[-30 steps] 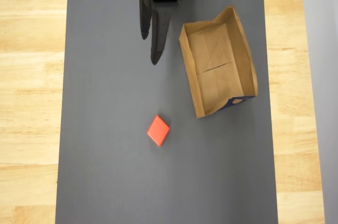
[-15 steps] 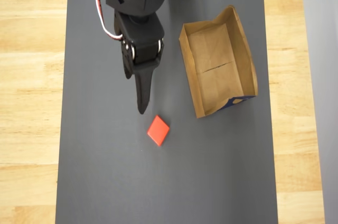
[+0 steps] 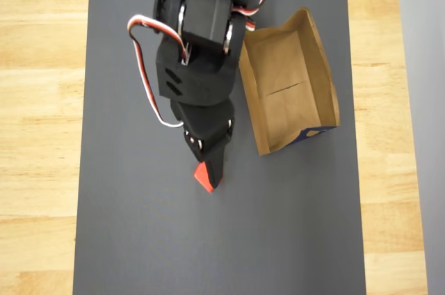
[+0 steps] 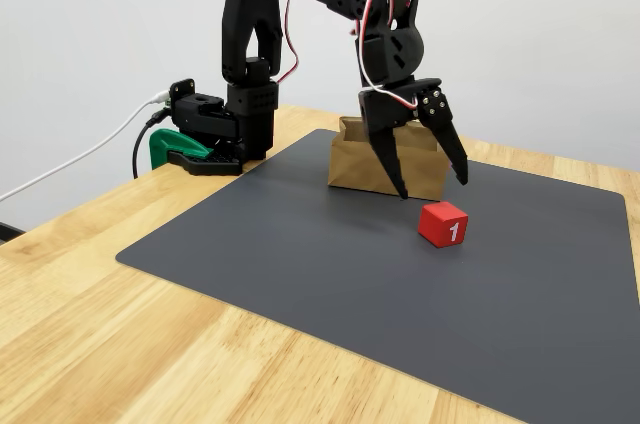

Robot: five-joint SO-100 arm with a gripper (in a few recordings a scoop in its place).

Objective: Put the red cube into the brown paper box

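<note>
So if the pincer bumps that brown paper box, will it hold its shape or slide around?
The brown paper box looks like thin folded paper with uneven, bowed walls, so it would probably flex. It appears empty, so likely light and apt to slide on the smooth dark mat.

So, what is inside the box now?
Nothing: the box shows a bare creased bottom. The arm covers its left wall in the overhead view. The cube lies outside on the mat.
</note>
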